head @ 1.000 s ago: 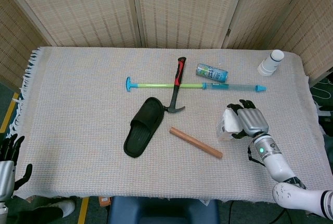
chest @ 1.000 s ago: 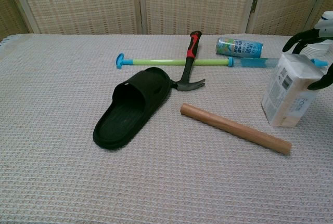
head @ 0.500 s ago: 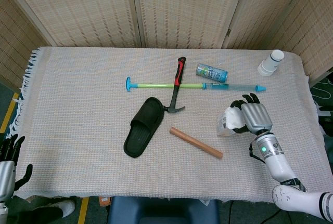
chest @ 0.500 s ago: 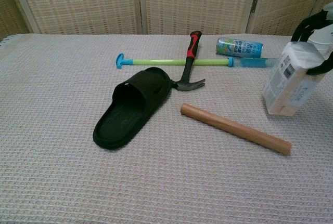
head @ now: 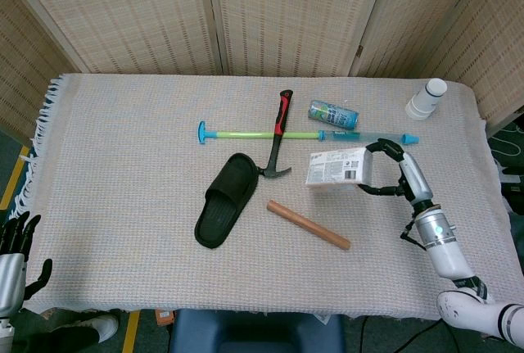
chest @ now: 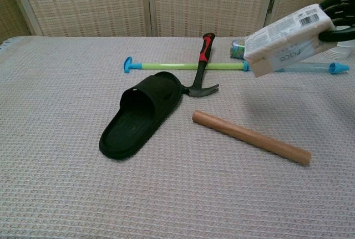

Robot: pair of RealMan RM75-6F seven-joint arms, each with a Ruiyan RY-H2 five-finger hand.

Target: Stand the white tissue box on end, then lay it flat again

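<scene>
holding the white tissue box (chest: 288, 39) aloft above the bench (chest: 50, 100), right hand (head: 399, 174) grasping one end; laying flat appears outstanding.

Landmark: the dowel (head: 309, 224) (chest: 250, 137) is lying slantwise on the cloth (head: 123, 189) (chest: 55, 194).
Near side of dowel: bare cloth is running to the table's front edge.
Left of dowel: a slipper (head: 225, 199) (chest: 141, 114) is blocking the way.
Behind dowel: a hammer (head: 278, 135) (chest: 203, 65) is crossing a long tube (head: 307, 134) (chest: 183, 66), with a can (head: 332, 113) (chest: 238, 48) just beyond.
Above dowel's far right: the box (head: 336, 166) (chest: 288, 39), held aloft by the right hand (head: 397, 174) (chest: 339, 16), is occupying the air.
Far right corner: a stack of upturned cups is standing.
</scene>
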